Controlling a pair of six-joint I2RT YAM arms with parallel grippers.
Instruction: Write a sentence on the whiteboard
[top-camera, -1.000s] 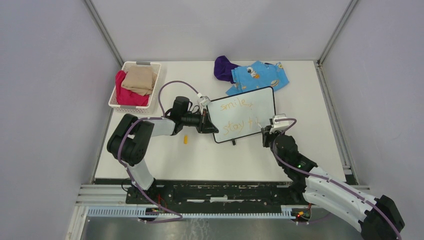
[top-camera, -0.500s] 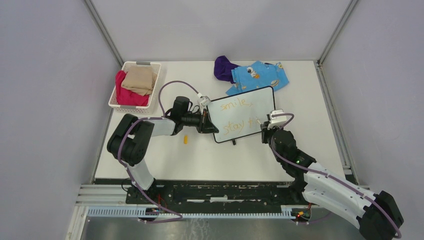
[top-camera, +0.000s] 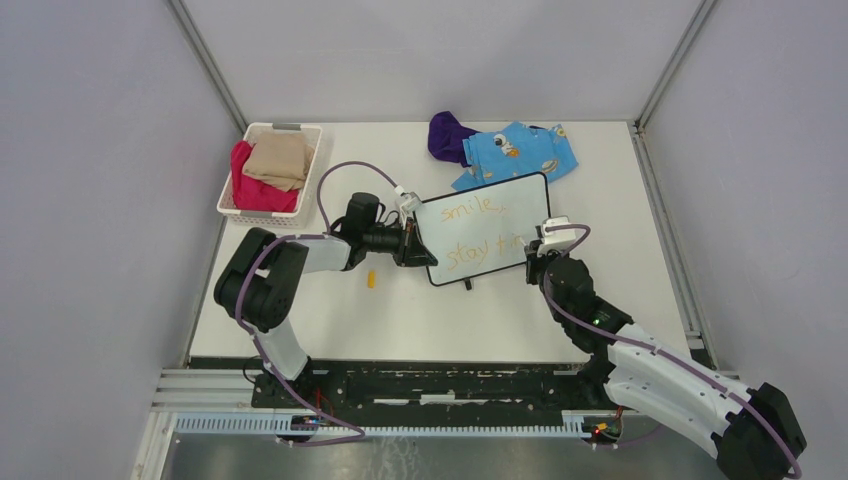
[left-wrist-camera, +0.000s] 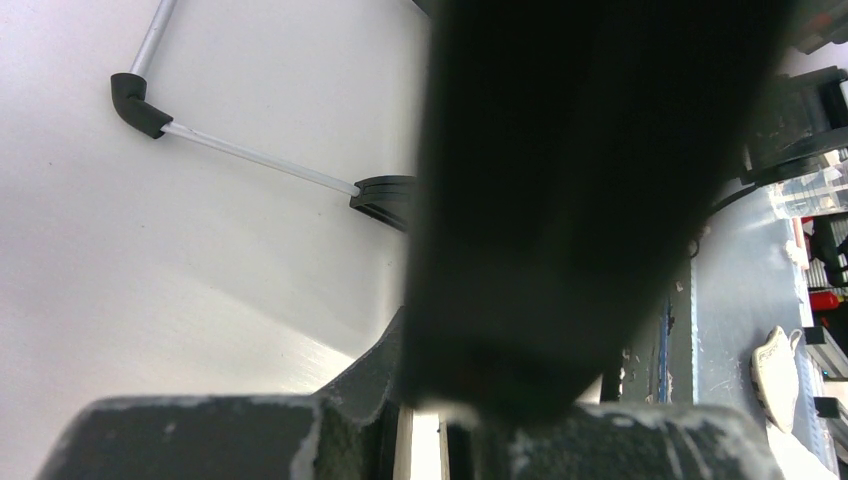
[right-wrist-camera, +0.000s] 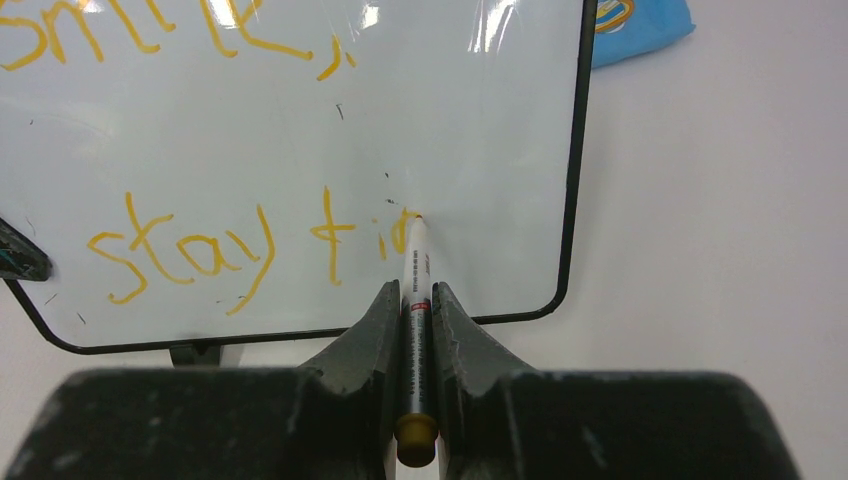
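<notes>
Top view: the whiteboard (top-camera: 520, 205) sits near the centre of the worktop (top-camera: 430, 320), its long axis tilted towards 2 o'clock; the blue patterned cloth (top-camera: 520, 152) touches its 12 o'clock edge, with a purple cloth (top-camera: 448, 135) at that cloth's 9 o'clock side.

The left claw (top-camera: 412, 246) is at the board's 9 o'clock edge, fingers pressed onto that edge; the left wrist view shows a dark blurred mass between them.

The right claw (right-wrist-camera: 418, 300) pinches a marker (right-wrist-camera: 415, 260); the marker points to 11 o'clock and its tip touches the board face at 4 o'clock from board centre.

The sentence (right-wrist-camera: 200, 252) is in orange; upper line "smile,"; lower line "stay" followed by incomplete letters ending at the tip.

A white basket (top-camera: 232, 205) holding red and beige cloths lies at 10 o'clock; a small yellow object (top-camera: 371, 279) lies at 8 o'clock of the board.
</notes>
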